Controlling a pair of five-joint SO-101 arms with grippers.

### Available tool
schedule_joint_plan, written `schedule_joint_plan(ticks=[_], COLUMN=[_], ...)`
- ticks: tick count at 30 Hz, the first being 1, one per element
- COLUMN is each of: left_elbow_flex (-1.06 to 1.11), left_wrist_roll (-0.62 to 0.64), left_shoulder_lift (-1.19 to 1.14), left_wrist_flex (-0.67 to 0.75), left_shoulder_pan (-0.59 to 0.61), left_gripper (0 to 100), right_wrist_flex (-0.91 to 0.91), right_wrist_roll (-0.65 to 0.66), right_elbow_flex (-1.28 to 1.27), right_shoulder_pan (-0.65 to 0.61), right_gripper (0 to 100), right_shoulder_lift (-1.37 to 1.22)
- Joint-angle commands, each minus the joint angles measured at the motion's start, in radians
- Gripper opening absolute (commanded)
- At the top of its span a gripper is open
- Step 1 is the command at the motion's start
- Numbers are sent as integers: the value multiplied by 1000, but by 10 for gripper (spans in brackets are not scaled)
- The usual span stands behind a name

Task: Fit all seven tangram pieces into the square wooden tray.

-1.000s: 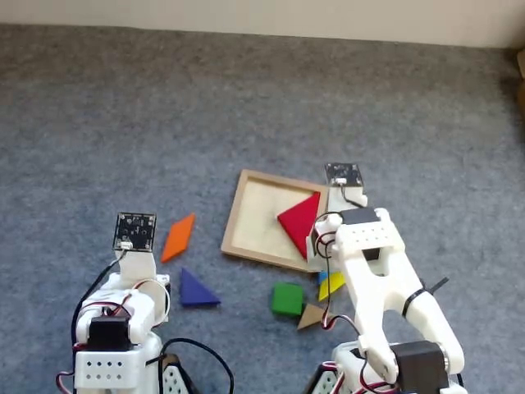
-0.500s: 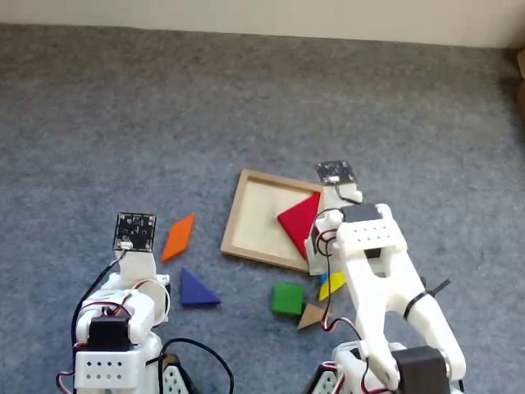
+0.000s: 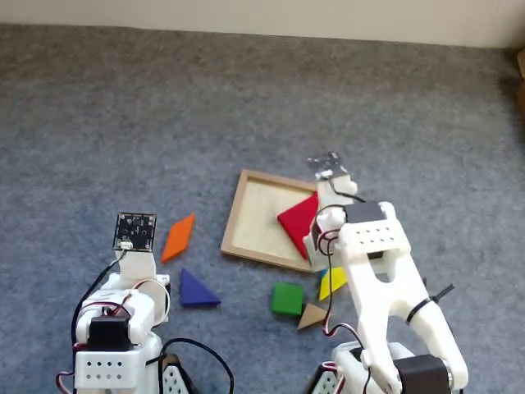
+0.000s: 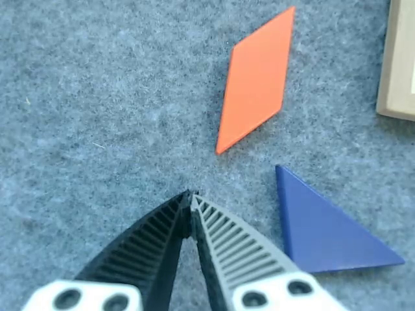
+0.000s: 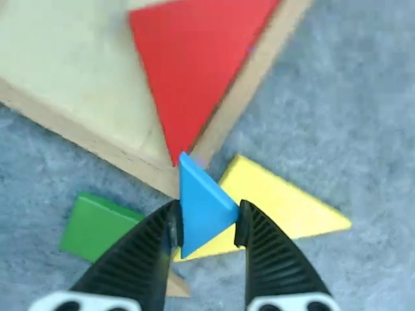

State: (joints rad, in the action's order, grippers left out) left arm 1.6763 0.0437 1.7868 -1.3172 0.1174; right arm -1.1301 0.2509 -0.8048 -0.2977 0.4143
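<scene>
Your right gripper [image 5: 207, 212] has the small blue triangle [image 5: 198, 188] pinched by its sides between the two fingers. It is just outside the corner of the tray [image 3: 233, 215] at about 5 o'clock, over the yellow triangle [image 5: 285, 201]. How high it hangs I cannot tell.

In the tray lies one piece, the red triangle [image 3: 300, 220], along the 3 o'clock side, so I judge this to be the step of bringing in the second piece of seven (early in the task).

The next move calls for carrying the blue piece toward 11 o'clock, across the rim. Turn it so an edge meets the red one, then set it down flat on bare wood, not on the rim or the red tip.

Your left gripper [image 4: 190, 195] has its fingers pressed together on nothing, above the carpet. Near it, at 8 to 9 o'clock from the tray, wait the orange parallelogram [image 3: 178, 236] and the dark blue triangle [image 3: 197, 290]. The green square [image 3: 287, 299] and the brown triangle [image 3: 312, 316] lie at about 5 to 6 o'clock.
</scene>
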Motion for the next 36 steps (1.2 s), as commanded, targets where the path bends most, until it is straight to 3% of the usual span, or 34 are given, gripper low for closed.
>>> schedule_joint_plan(ticks=[1, 7, 14, 29, 36], left_elbow_flex=[19, 19, 19, 19, 19], left_wrist_roll=[8, 8, 8, 8, 8], left_shoulder_lift=[42, 42, 42, 42, 42], left_wrist_flex=[-3, -3, -3, -3, -3], left_shoulder_pan=[13, 13, 13, 13, 13], left_gripper=[7, 7, 7, 7, 7], right_wrist_flex=[64, 197, 311, 320, 320], right_wrist_roll=[87, 230, 308, 440, 440], right_elbow_flex=[61, 54, 51, -64, -65], right_shoulder_pan=[-45, -114, -176, -239, -239], right_gripper=[48, 47, 47, 47, 47], right_shoulder_lift=[39, 38, 36, 36, 36])
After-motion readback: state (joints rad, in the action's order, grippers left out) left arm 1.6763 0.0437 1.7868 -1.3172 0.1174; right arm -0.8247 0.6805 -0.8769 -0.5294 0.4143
